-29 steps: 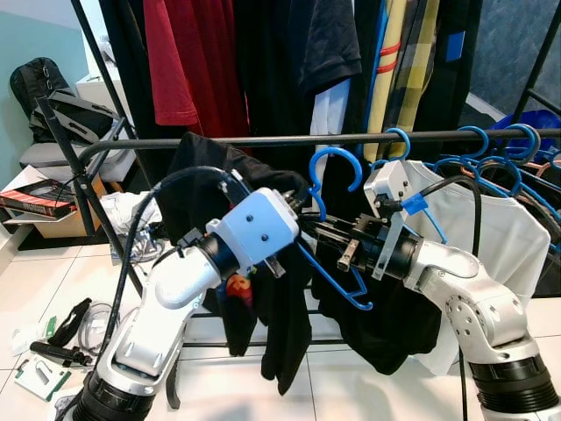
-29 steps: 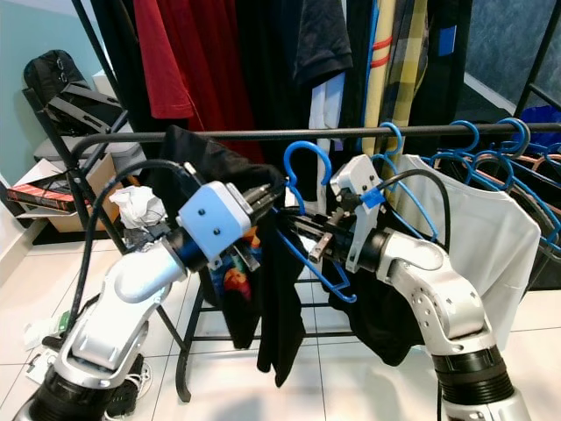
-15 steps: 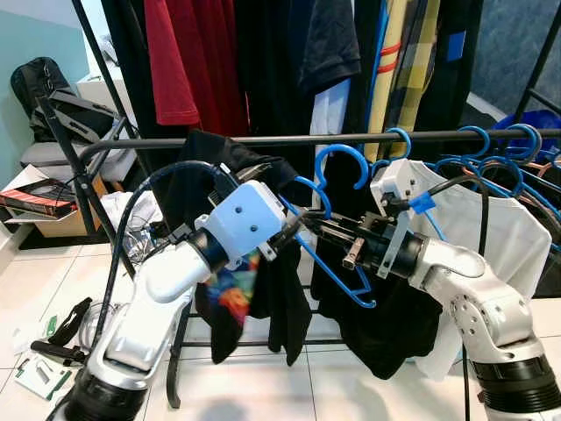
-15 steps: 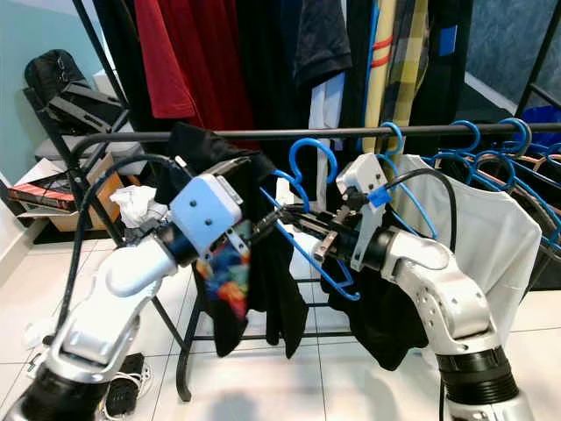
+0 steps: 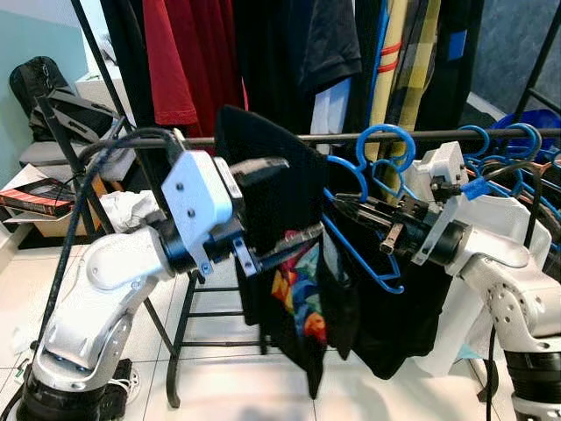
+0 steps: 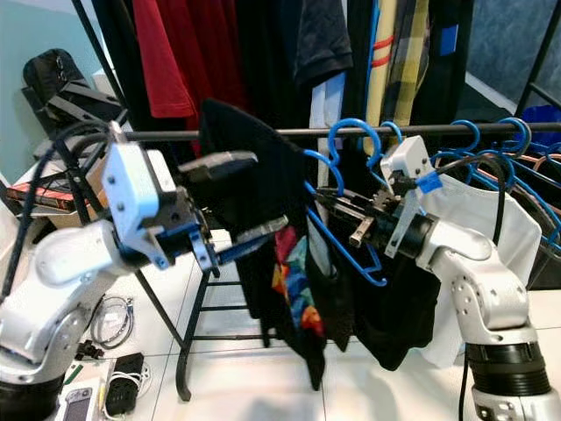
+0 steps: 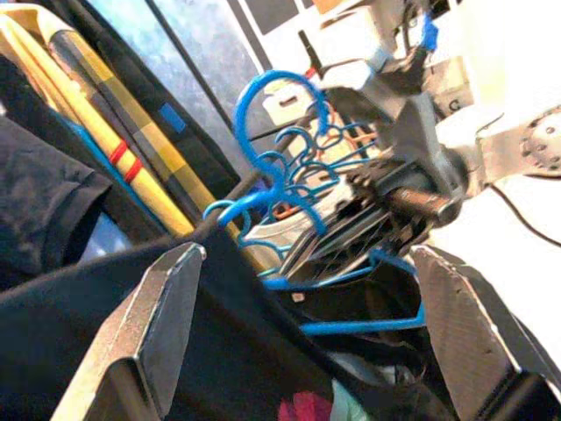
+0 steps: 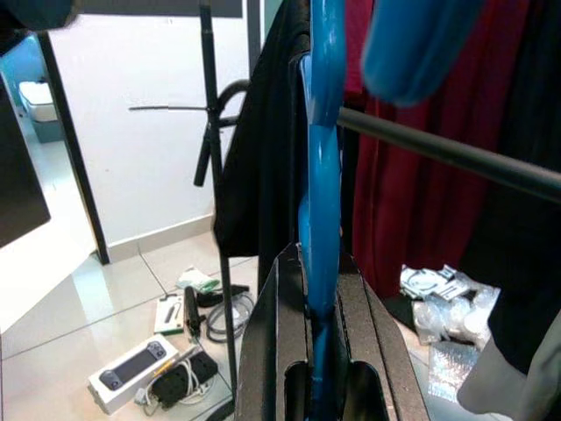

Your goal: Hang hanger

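R gripper (image 5: 364,213) clamps blue hanger (image 5: 355,235), hook up at rail (image 5: 491,135); L gripper (image 5: 280,202) agape.

Blue hanger (image 5: 364,230) carrying black shirt (image 5: 289,254), hook in front of rail (image 5: 491,135)

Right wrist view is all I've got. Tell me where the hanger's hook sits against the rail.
Observer: In the left eye view the hook arcs just above the rail, next to the other blue hangers. I can't tell whether it rests on the rail.
Operator: Report the left gripper.
Observer: The left gripper is open, its fingers spread either side of the black shirt draped on the hanger.
Operator: Describe that shirt.
Observer: It hangs well below the rail, with a colourful print on its front.
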`<state>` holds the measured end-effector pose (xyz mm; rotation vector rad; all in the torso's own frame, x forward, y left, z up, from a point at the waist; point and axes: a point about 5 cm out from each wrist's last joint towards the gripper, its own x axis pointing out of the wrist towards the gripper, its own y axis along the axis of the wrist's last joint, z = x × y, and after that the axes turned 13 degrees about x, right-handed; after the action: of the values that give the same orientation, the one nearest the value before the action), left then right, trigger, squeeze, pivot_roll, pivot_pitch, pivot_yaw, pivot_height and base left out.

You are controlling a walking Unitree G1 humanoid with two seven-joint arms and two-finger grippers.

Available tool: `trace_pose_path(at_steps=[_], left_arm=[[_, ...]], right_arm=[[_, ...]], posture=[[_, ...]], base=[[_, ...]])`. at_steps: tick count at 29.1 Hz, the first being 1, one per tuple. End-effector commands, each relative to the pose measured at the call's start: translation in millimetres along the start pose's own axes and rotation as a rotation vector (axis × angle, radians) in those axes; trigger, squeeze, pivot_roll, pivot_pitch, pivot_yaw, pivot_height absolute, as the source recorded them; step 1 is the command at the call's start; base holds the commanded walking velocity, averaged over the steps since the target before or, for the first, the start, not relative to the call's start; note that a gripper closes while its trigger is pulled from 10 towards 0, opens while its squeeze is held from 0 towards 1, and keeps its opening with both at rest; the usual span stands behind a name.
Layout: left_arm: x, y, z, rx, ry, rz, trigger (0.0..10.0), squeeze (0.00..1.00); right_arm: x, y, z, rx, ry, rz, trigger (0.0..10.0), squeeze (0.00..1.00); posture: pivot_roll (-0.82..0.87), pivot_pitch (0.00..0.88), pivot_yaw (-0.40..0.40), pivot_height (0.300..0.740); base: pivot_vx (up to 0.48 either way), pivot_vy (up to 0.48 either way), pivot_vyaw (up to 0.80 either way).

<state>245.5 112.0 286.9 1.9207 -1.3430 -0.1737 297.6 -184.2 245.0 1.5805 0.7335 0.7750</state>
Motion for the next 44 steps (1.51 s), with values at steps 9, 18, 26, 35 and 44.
trace_pose_path(at_steps=[9,18,26,35,44], left_arm=[[-18.8,-23,-39.6,0.151,0.220,-0.217,10.0,0.00],[-19.0,-19,-53.2,0.157,0.329,-0.202,10.0,0.00],[-10.1,6,-50.3,0.121,0.111,-0.010,10.0,0.00],[-3.9,35,-52.2,0.094,-0.565,0.088,10.0,0.00],[1.6,16,-43.9,0.144,-0.789,-0.022,10.0,0.00]], right_arm=[[-10.6,19,-6.2,-0.002,0.104,0.076,10.0,0.00],[-14.8,24,-7.7,0.004,0.132,0.098,10.0,0.00],[-24.1,10,-7.5,-0.018,0.182,-0.046,10.0,0.00],[-14.9,-6,-17.7,-0.031,0.347,-0.223,10.0,0.00],[-1.5,-11,-26.1,-0.058,0.416,-0.263,10.0,0.00]], posture=[[-0.08,0.000,0.051,0.740],[-0.09,0.000,0.055,0.740],[-0.08,0.000,0.056,0.740],[-0.06,0.000,0.070,0.740],[-0.07,0.000,0.078,0.740]], base=[[0.000,0.000,0.00],[0.000,0.000,0.00],[0.000,0.000,0.00],[0.000,0.000,0.00],[0.000,0.000,0.00]])
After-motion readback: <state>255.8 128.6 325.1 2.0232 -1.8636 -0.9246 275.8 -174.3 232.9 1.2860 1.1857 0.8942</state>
